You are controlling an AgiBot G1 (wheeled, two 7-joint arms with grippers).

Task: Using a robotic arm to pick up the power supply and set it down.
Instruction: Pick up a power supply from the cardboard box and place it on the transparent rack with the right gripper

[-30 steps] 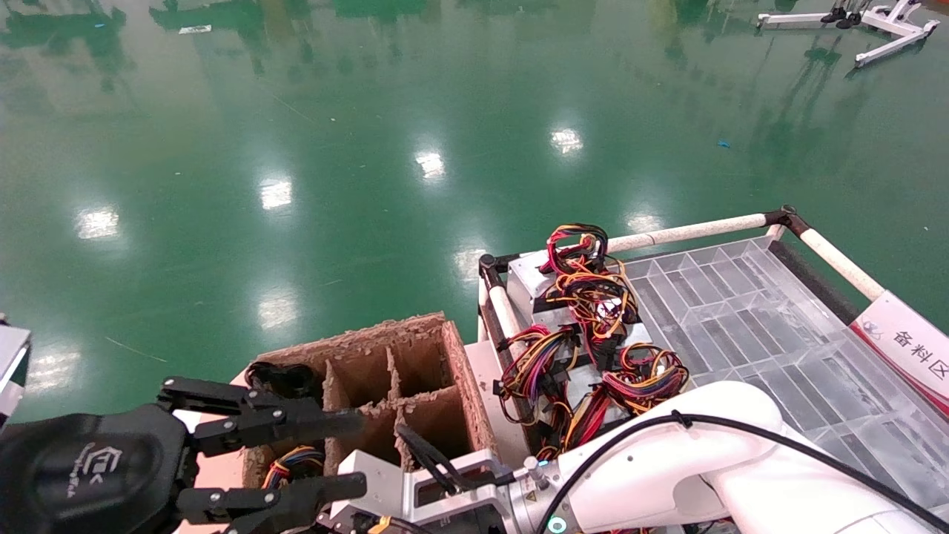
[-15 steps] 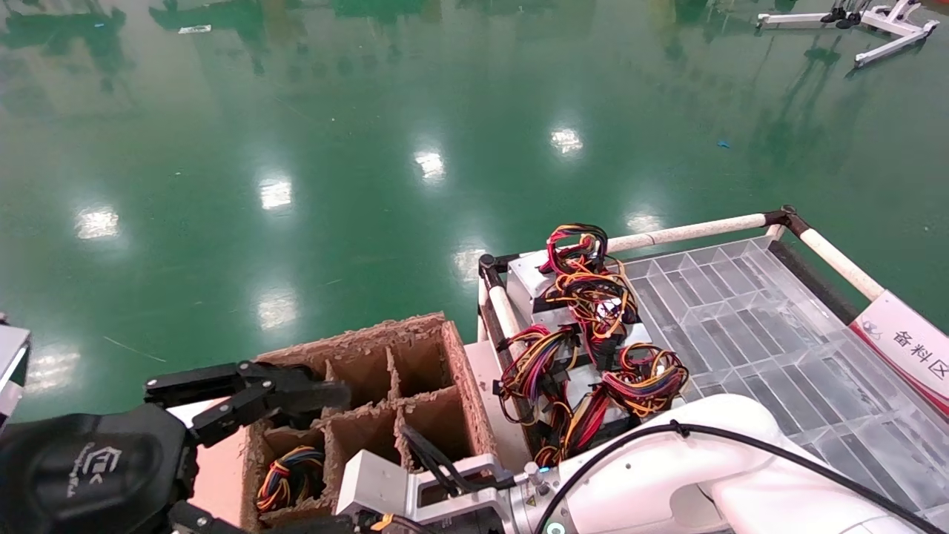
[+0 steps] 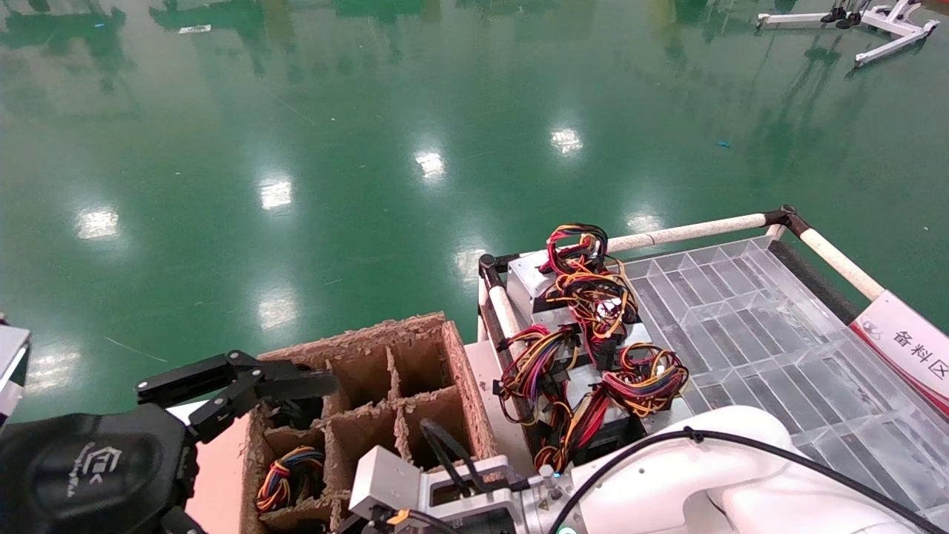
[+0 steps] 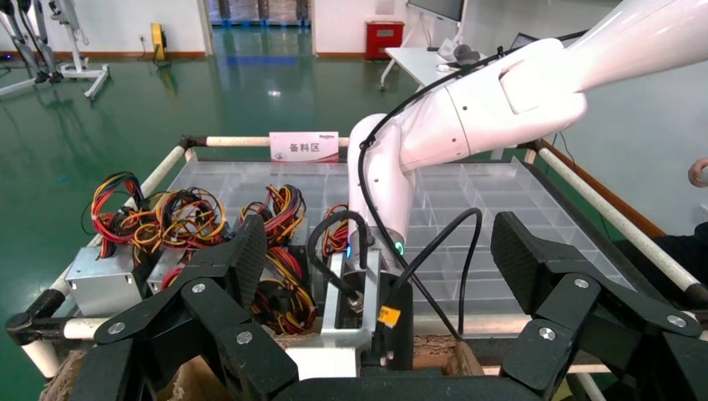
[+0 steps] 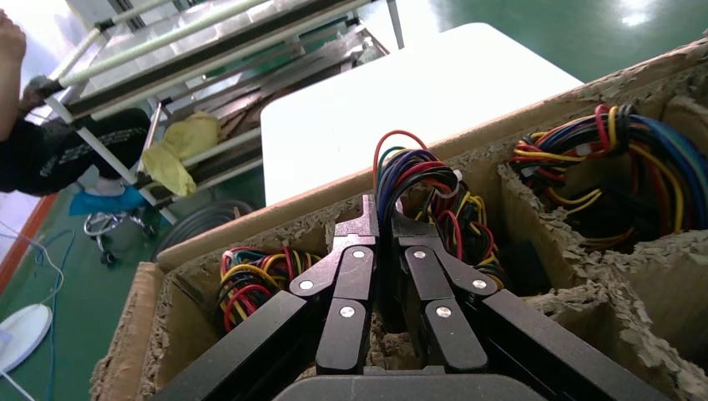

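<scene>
My right robotic arm (image 3: 667,475) reaches down into the divided cardboard box (image 3: 452,371). In the right wrist view its gripper (image 5: 380,219) is shut on the red, blue and black wire bundle of a power supply (image 5: 417,180) standing in a compartment; the metal body is hidden. Another wire bundle (image 3: 293,471) lies in the near-left compartment. Several more silver power supplies (image 3: 586,297) with coloured wires sit on the cart. My left gripper (image 4: 380,251) hangs open and holds nothing beside the box's left side, its upper finger (image 3: 296,384) over the box's edge.
A cart with white rails holds a clear plastic divider tray (image 3: 741,319) and a red-and-white sign (image 3: 904,341) at the right. Glossy green floor (image 3: 371,148) surrounds everything. A white tabletop (image 5: 401,109) lies beyond the box in the right wrist view.
My left gripper has opened beside the box, with its lower finger now out of the head view. The right wrist has barely moved.
</scene>
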